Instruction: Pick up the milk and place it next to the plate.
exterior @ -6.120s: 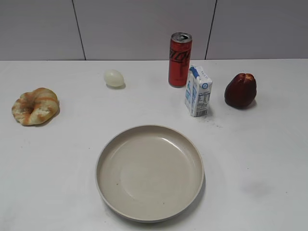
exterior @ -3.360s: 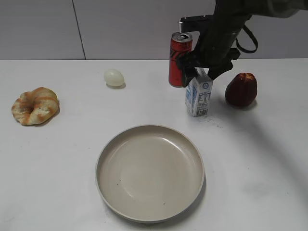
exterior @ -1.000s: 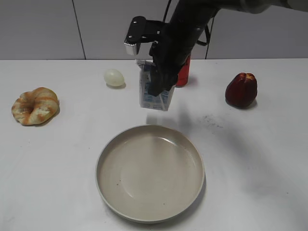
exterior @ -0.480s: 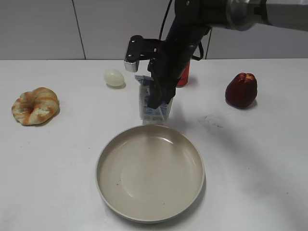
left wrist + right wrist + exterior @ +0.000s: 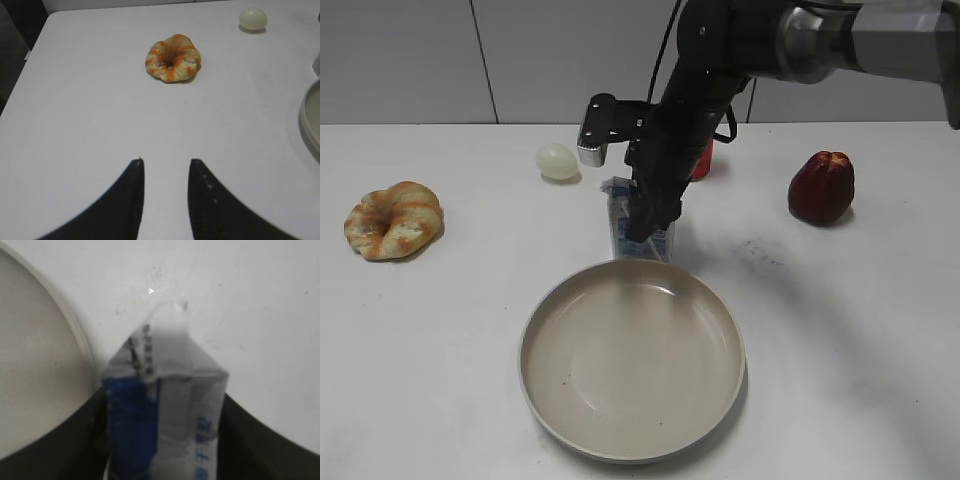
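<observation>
The milk (image 5: pixel 622 228), a small white and blue carton, stands upright just behind the far rim of the plate (image 5: pixel 550 400). My right gripper (image 5: pixel 648 212) is opening around the milk from above. The right wrist view shows the milk (image 5: pixel 165 405) between the dark fingers, with the plate's rim (image 5: pixel 75 335) close on its left. My left gripper (image 5: pixel 165 162) is open and empty over bare table; it does not show in the exterior view.
A red soda can (image 5: pixel 702 160) stands behind the right arm. A dark red fruit (image 5: pixel 820 187) lies at the right, a pale egg (image 5: pixel 557 161) at the back, a bread ring (image 5: pixel 393 220) at the left; the ring (image 5: pixel 173 57) and egg (image 5: pixel 253 18) also show in the left wrist view.
My right gripper has carried the milk leftward and down from beside the can. Then it sank until the carton stands at the plate's far rim.
</observation>
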